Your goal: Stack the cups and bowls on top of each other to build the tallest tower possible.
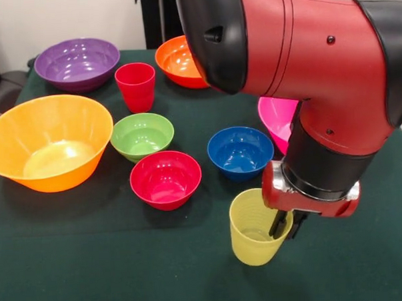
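1. Nearest the camera, the yellow cup [256,229] stands upright on the green cloth [92,262], at about 5 o'clock from the table's middle.
2. At the cup's 3 o'clock rim the gripper [288,223] reaches in: one dark finger [279,223] is inside the wall, the other looks to be just outside it. The jaws seem narrow and pinched on the rim, though a firm clamp cannot be confirmed.
3. Risk: a one-sided rim hold may let the cup swing or slip when lifted.
4. The blue bowl [240,151] sits at 12 o'clock from the cup, the small red bowl [165,179] at 10 o'clock; a tilted cup could clip either.
5. The red cup [135,85], small green bowl [141,134], purple bowl [77,62], orange bowl [177,61], large orange-yellow bowl [47,140] and pink bowl [276,117] all lie apart; no tower exists yet.
6. The bulky arm [303,53] hides the pink bowl, so a sweep there risks knocking it.
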